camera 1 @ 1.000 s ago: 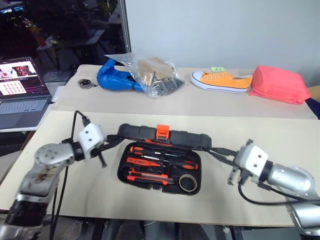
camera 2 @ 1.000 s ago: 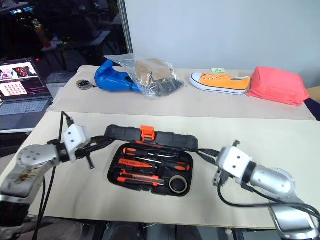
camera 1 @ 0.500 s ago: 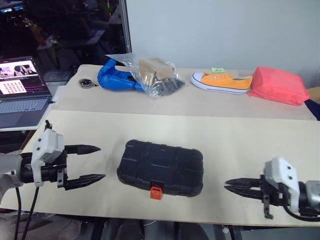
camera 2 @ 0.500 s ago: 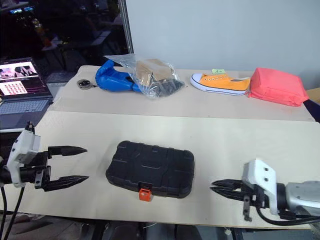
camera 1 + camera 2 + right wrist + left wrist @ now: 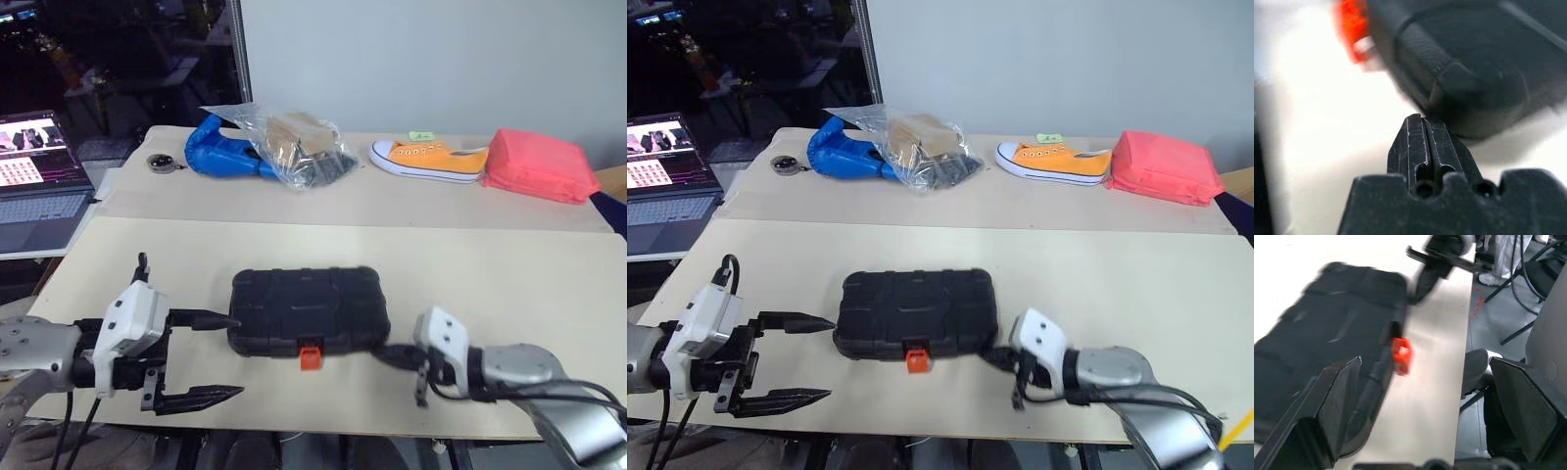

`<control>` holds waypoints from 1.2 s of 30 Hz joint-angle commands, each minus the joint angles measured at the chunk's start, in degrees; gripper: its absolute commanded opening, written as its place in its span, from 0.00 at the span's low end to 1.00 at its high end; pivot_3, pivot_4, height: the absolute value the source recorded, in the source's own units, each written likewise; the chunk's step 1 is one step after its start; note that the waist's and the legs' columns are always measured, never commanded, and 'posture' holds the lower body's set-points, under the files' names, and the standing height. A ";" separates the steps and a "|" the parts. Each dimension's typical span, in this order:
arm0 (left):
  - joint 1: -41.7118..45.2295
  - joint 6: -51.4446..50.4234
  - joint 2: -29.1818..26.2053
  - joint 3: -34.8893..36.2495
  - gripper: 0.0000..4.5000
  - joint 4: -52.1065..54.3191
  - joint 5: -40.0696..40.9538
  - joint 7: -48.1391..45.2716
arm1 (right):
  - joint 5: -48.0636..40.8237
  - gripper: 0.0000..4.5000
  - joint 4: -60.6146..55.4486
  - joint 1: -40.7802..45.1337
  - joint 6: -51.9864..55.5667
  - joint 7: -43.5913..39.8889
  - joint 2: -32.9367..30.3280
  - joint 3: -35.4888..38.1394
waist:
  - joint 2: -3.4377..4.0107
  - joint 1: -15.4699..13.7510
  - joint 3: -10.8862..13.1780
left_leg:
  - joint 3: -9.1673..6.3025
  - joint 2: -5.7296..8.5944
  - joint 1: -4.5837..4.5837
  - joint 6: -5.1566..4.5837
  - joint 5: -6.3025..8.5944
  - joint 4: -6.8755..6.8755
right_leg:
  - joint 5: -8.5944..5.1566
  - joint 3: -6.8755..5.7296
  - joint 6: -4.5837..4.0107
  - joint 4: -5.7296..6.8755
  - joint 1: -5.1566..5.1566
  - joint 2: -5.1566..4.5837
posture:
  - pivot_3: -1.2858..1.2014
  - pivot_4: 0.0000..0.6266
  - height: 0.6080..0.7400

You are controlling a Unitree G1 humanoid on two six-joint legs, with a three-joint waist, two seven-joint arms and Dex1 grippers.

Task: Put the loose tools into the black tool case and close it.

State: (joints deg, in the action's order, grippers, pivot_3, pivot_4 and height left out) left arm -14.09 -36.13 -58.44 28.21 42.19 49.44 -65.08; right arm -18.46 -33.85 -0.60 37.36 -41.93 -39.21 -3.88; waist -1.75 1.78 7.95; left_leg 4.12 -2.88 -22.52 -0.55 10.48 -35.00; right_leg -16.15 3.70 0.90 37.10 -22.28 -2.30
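Black tool case is seen closed, lid down, in the lower centre of the head view on the near table, orange latch at its near edge. Left gripper is held spread wide at lower left, upper finger tip just beside the case's left end. Right gripper is pressed together, empty, tips close to the case's lower right corner.
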 commanded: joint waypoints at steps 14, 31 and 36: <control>15.73 -1.30 10.73 -23.24 1.00 -6.61 -8.82 18.34 | 0.24 0.26 10.15 12.17 4.22 6.57 5.80 5.01 | 0.19 -0.15 -0.09 | 0.01 0.09 -0.50 -0.13 0.09 0.01 | 0.26 0.12 -0.15 -0.01 -0.39 0.21 | 0.52 0.24 1.00; 22.45 8.80 9.84 -32.50 1.00 -22.44 -20.81 3.91 | -1.12 1.00 -3.12 8.29 19.54 25.70 21.98 -9.02 | 0.29 -0.01 -0.21 | -0.11 -0.04 -0.72 -0.13 0.09 -0.26 | 0.36 0.28 -0.31 0.08 -0.70 0.65 | 0.52 0.24 1.00; 23.15 8.24 9.64 -32.22 1.00 -22.51 -20.96 2.79 | 0.39 1.00 -2.29 8.48 19.75 29.21 25.72 -10.22 | 0.29 -0.03 -0.21 | -0.11 -0.05 -0.78 -0.13 0.09 -0.26 | 0.35 0.28 -0.31 0.09 -0.75 0.66 | 0.52 0.24 1.00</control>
State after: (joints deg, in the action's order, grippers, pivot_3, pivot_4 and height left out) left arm 8.88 -26.73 -47.99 -3.51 20.42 29.24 -61.84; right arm -18.40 -34.82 7.62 57.02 -13.71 -14.16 -13.80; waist -1.46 1.75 7.75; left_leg 4.00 -2.93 -23.31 -0.68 10.57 -35.26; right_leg -15.79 3.98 0.59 37.18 -23.02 -1.64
